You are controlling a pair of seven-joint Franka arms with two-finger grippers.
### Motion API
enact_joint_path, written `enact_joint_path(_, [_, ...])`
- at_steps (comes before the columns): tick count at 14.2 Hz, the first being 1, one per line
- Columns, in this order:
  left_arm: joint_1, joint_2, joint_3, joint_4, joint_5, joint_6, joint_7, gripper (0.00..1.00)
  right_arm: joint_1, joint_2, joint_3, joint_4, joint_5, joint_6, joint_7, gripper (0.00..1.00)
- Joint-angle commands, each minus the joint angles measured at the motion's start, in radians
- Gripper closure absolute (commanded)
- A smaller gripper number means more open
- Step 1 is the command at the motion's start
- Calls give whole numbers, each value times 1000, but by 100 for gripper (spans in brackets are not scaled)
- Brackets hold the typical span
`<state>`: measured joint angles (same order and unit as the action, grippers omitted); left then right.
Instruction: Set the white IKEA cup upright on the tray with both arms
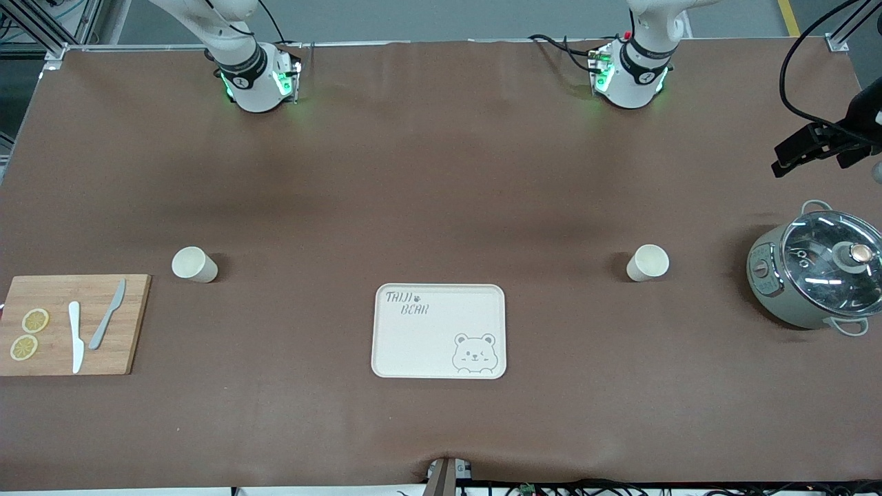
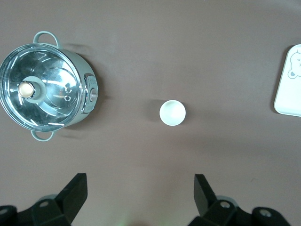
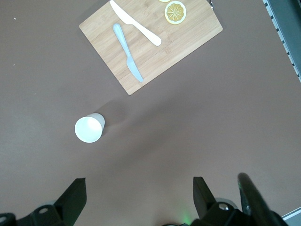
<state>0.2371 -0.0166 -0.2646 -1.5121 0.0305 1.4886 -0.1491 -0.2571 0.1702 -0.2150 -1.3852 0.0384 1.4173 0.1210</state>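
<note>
Surface: brown mat [image 1: 441, 172] covering the whole table.
Tray: cream tray [image 1: 413, 344] with bear drawing, lying flat mid-table, nothing on it.
Cups: two white cups standing upright on the mat, both farther from the front camera than the tray; first cup [image 1: 646, 263] toward the left arm's end, second cup [image 1: 193, 264] toward the right arm's end.
Left gripper: [image 2: 138, 193] raised over bare mat near the first cup, fingers apart, holding nothing.
Right gripper: [image 3: 136, 193] raised over bare mat near the second cup, fingers apart, holding nothing.
Pot: lidded pot [image 1: 816, 275] at the left arm's end.
Board: wooden cutting board [image 1: 131, 324] carrying two knives and lemon slices, at the right arm's end.
</note>
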Motion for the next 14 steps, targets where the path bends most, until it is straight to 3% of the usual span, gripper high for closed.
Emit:
enact_joint_path(1, [2, 14, -2, 30, 17, -16, 9, 0, -16, -1, 16, 3, -8, -6, 5, 0])
enact_joint_path(14, [2, 30, -2, 30, 19, -16, 13, 0, -14, -1, 16, 3, -8, -8, 6, 0])
